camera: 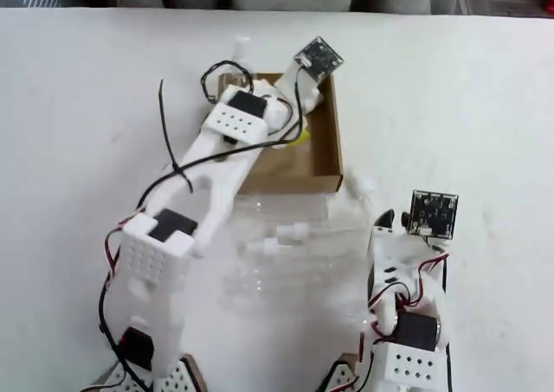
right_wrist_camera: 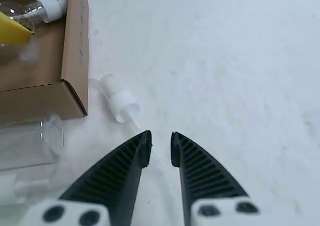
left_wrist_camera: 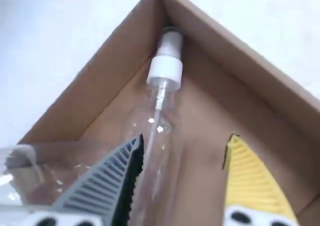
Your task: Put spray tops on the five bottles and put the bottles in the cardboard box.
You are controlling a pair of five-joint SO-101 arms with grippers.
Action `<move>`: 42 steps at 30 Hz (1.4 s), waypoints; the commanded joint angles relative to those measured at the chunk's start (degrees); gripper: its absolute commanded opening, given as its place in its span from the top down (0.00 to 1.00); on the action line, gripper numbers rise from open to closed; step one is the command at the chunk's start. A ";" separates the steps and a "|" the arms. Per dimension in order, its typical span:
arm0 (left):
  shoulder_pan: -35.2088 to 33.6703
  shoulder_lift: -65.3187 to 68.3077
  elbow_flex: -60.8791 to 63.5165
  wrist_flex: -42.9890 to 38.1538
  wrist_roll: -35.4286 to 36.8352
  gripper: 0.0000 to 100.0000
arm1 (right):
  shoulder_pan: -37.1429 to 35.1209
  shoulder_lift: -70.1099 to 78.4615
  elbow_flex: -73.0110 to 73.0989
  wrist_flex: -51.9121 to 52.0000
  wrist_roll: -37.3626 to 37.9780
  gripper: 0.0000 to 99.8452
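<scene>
The cardboard box [camera: 327, 150] stands at the back middle of the table. My left gripper [left_wrist_camera: 182, 151] hangs open inside it, its grey and yellow fingers astride a clear bottle [left_wrist_camera: 152, 131] with a white spray top [left_wrist_camera: 166, 69] that lies in the box corner. On the table in front of the box lie more clear bottles [camera: 286, 253], two with white tops [camera: 290, 232]. A loose spray top [right_wrist_camera: 119, 104] lies by the box's near right corner [right_wrist_camera: 75, 89]. My right gripper [right_wrist_camera: 158, 143] is just short of it, slightly open and empty.
An open-necked bottle [right_wrist_camera: 47, 136] lies beside the box front. The left arm [camera: 216, 158] stretches over the box's left side. Bare white table [camera: 450, 106] runs to the right of the box and ahead of the right arm [camera: 407, 271].
</scene>
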 commanded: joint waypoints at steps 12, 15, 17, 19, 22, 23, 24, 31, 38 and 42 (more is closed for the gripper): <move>-3.65 -4.00 -2.29 -3.43 1.23 0.66 | -0.84 -0.04 0.44 0.13 0.53 0.95; -3.74 -3.21 -2.29 -3.87 1.23 0.66 | -1.54 -0.04 0.44 0.31 0.53 0.95; -3.12 -1.63 -2.81 -3.96 1.23 0.66 | -2.15 -0.04 0.44 1.19 0.53 0.95; -2.42 -0.04 -2.81 -3.96 1.14 0.66 | -2.24 -0.04 0.44 1.27 0.53 0.95; -1.36 2.24 -2.90 -5.63 1.14 0.66 | -2.24 -0.04 0.44 1.27 0.62 0.95; -1.27 2.86 -2.90 -6.07 1.14 0.66 | -2.24 -0.04 0.44 1.27 0.62 0.95; -1.27 3.30 -2.90 -6.33 1.14 0.66 | -2.24 -0.04 0.44 1.27 0.62 0.95; -1.63 7.52 -6.51 -5.80 1.32 0.66 | -2.24 -0.04 0.44 1.27 0.62 0.95; -0.66 11.03 -7.65 -5.71 1.67 0.67 | -2.15 -0.04 0.44 1.27 0.62 0.95; -0.04 11.12 -7.74 -4.57 1.23 0.81 | -2.07 -0.04 0.44 1.27 0.62 0.95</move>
